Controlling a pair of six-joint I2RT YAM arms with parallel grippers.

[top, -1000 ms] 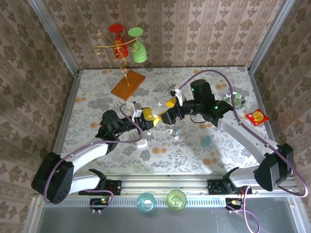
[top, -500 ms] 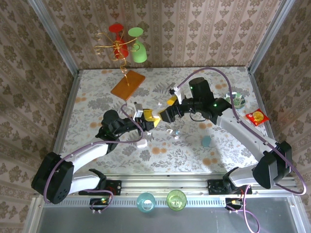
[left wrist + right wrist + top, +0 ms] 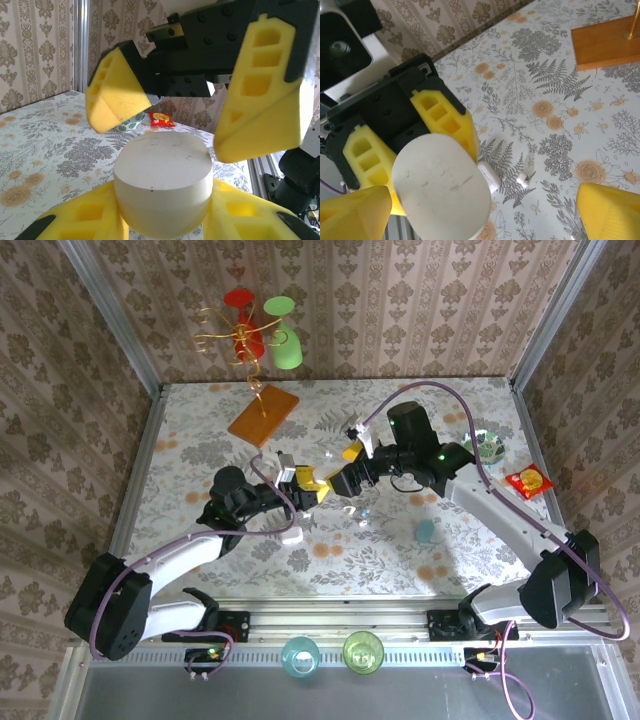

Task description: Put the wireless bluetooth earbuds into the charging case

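Floral table beneath the case; our left jaws clamp it; right jaws, spread wide astride it, we should centre before closing.

Right fingers spread wide; case, left fingers crowd gap; earbuds loose on table beyond.

Left end effector clamped; right end effector spread wide, facing it.
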